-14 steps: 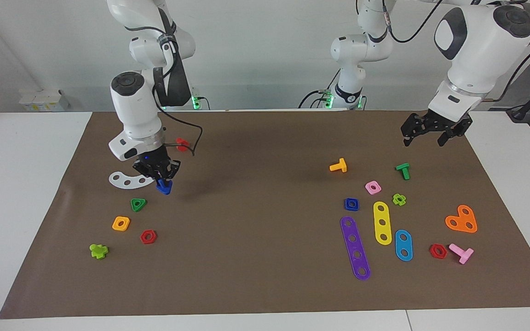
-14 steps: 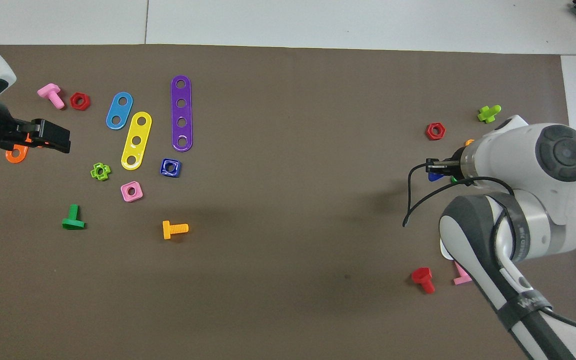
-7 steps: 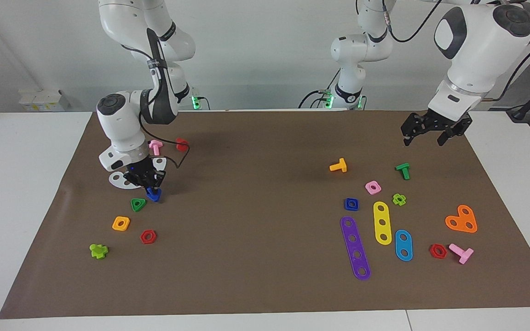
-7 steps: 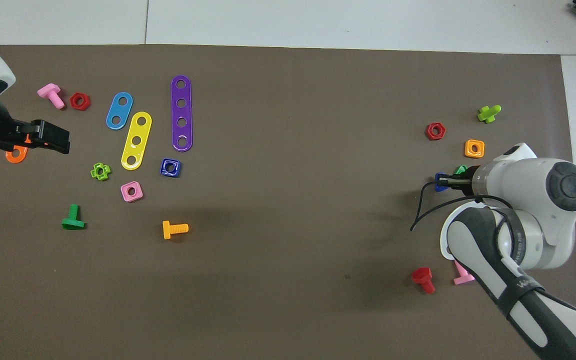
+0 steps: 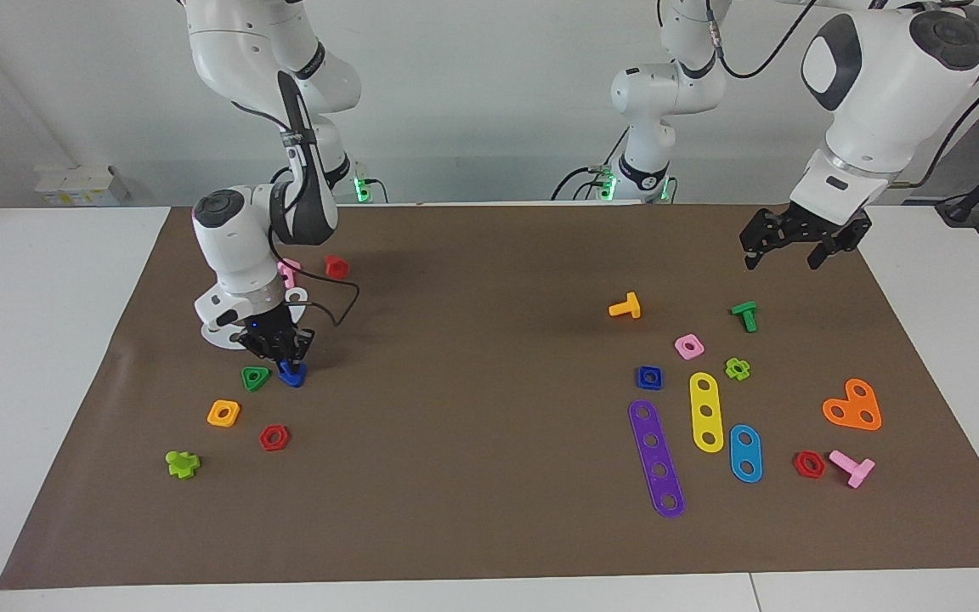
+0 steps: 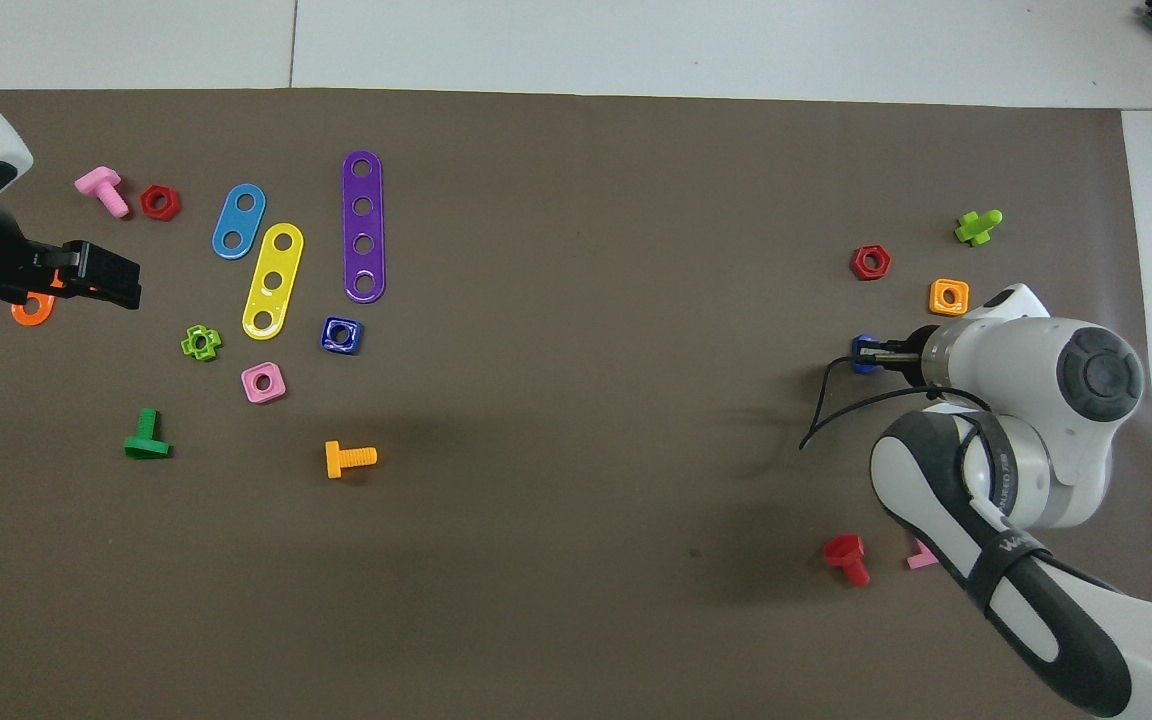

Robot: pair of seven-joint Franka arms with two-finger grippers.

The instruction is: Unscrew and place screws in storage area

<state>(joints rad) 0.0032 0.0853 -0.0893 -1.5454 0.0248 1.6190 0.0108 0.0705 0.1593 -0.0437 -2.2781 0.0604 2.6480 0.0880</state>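
Mid-mat lies bare; right tool (image 5: 285, 350) pinches blue nut (image 5: 292, 374), left tool (image 5: 798, 246) gapes near the mat's edge.

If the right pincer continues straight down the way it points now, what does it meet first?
Probably the brown mat: the right pincer points down, shut on the blue nut, beside the green triangle nut. The blue nut seems almost on the mat already.

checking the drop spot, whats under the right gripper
Under the right gripper, shut on the blue nut, lies brown mat beside the green triangle nut. The mat directly beneath the blue nut is covered.
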